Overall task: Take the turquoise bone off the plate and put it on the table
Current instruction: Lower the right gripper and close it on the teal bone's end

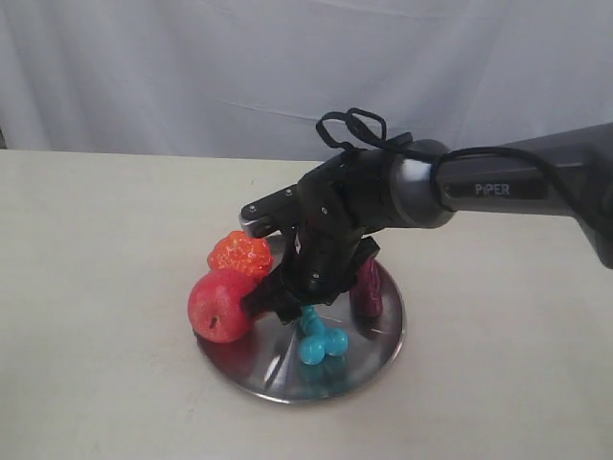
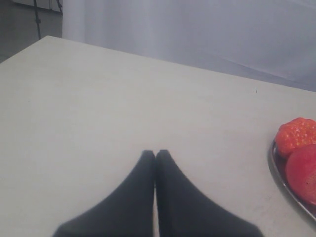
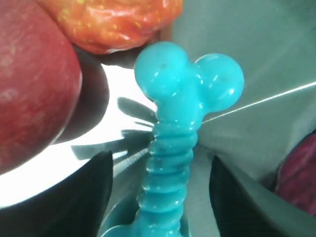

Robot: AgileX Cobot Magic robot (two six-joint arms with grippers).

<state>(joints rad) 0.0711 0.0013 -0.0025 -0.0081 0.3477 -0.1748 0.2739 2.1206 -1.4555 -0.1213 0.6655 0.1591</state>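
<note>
The turquoise bone [image 1: 319,340] lies on the shiny steel plate [image 1: 381,347], its ribbed shaft [image 3: 170,163] running between my right gripper's two black fingers. My right gripper [image 3: 160,170] is open, one finger on each side of the shaft with a gap to each. In the exterior view that gripper [image 1: 299,309] is down over the plate just above the bone. My left gripper [image 2: 155,154] hovers shut and empty over the bare beige table [image 2: 98,108], left of the plate's rim [image 2: 286,187].
On the plate a red apple [image 1: 221,305] and an orange-red bumpy fruit [image 1: 240,254] sit at the left. A dark purple object [image 1: 369,287] stands at the right. The apple [image 3: 29,84] lies close beside one right finger.
</note>
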